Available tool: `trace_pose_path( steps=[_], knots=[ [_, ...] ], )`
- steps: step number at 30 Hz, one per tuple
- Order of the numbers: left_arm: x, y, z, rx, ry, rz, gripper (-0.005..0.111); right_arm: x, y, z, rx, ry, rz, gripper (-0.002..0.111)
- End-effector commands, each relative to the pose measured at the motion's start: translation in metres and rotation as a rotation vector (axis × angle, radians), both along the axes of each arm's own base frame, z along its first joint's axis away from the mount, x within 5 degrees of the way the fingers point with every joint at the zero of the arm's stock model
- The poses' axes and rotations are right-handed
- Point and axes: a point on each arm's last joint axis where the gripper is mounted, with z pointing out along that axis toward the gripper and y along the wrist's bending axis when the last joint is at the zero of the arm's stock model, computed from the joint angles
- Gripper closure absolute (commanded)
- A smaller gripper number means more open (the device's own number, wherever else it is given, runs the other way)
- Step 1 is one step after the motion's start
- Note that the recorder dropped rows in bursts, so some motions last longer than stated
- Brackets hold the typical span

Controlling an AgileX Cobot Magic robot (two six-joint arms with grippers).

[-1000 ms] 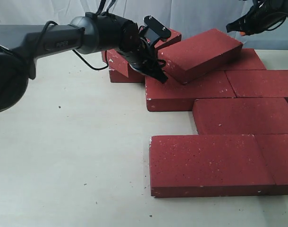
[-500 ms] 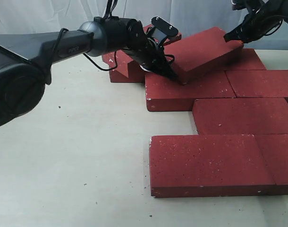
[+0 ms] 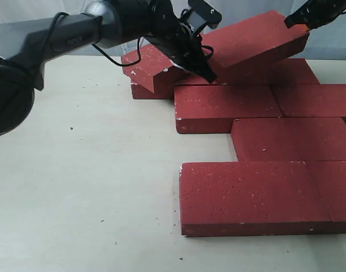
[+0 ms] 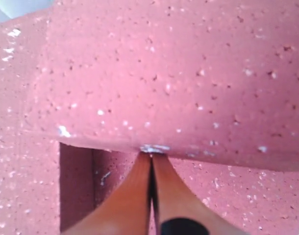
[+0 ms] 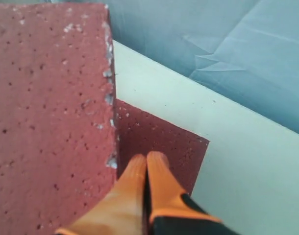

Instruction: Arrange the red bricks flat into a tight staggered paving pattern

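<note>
One red brick (image 3: pixel 255 42) is tilted, its far right end raised above the flat red bricks (image 3: pixel 227 107). My left gripper (image 3: pixel 210 75) is shut, its tips pressed under this brick's lower left edge; in the left wrist view the gripper (image 4: pixel 151 154) touches the edge of the brick (image 4: pixel 164 73). My right gripper (image 3: pixel 291 22) is shut against the raised far corner. In the right wrist view it (image 5: pixel 147 157) lies beside the brick's side (image 5: pixel 46 107), above another flat brick (image 5: pixel 159 132). Several bricks (image 3: pixel 247 195) lie flat in staggered rows.
A loose brick (image 3: pixel 147 68) rests askew on another at the back left, under my left arm. The pale table (image 3: pixel 76 170) stretches left and forward of the paving. A light cloth backdrop (image 5: pixel 228 54) hangs behind the table's far edge.
The tilted brick has risen, its right end lifted higher. My left gripper moved right and up under its lower edge, and my right gripper rose with the far corner.
</note>
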Motion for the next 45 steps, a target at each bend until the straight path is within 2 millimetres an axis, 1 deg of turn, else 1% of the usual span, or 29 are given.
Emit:
trace_pose_path(
  steps=[1, 2, 6, 7, 8, 10, 15, 18, 21, 26, 34, 41, 45],
  knots=[
    [-0.01, -0.002, 0.03, -0.041, -0.024, -0.011, 0.107, -0.013, 0.01, 0.021, 0.064, 0.023, 0.004, 0.109],
    [-0.011, -0.002, 0.033, -0.041, -0.023, -0.013, 0.107, -0.017, 0.013, 0.023, 0.067, 0.036, 0.009, 0.109],
    [-0.018, -0.001, 0.041, -0.04, 0.012, -0.021, 0.107, -0.035, 0.02, 0.038, 0.103, 0.066, 0.019, 0.109],
    [-0.019, 0.0, 0.042, -0.036, 0.021, -0.02, 0.107, -0.04, 0.021, 0.039, 0.113, 0.081, 0.02, 0.109],
    [-0.021, 0.001, 0.043, -0.029, 0.031, -0.021, 0.107, -0.047, 0.022, 0.047, 0.117, 0.083, 0.021, 0.109],
    [-0.024, 0.003, 0.047, -0.026, 0.035, -0.023, 0.107, -0.058, 0.023, 0.05, 0.118, 0.105, 0.021, 0.109],
    [-0.038, 0.011, 0.06, -0.022, 0.056, -0.018, 0.107, -0.092, 0.026, 0.065, 0.137, 0.146, 0.023, 0.109],
    [-0.048, 0.019, 0.064, -0.021, 0.056, -0.012, 0.107, -0.11, 0.029, 0.062, 0.154, 0.19, 0.023, 0.109],
    [-0.061, 0.025, 0.068, -0.039, 0.045, -0.005, 0.107, -0.124, 0.036, 0.059, 0.152, 0.186, 0.02, 0.109],
    [-0.084, 0.042, 0.072, -0.047, 0.038, 0.009, 0.107, -0.147, 0.054, 0.057, 0.156, 0.191, 0.047, 0.109],
    [-0.119, 0.066, 0.06, -0.063, 0.073, 0.041, 0.107, -0.182, 0.098, 0.052, 0.188, 0.245, 0.138, 0.109],
    [-0.148, 0.089, 0.048, -0.059, 0.082, 0.065, 0.107, -0.204, 0.139, 0.034, 0.209, 0.274, 0.206, 0.109],
    [-0.16, 0.099, 0.044, -0.06, 0.065, 0.075, 0.107, -0.215, 0.16, 0.025, 0.211, 0.302, 0.231, 0.109]
  ],
)
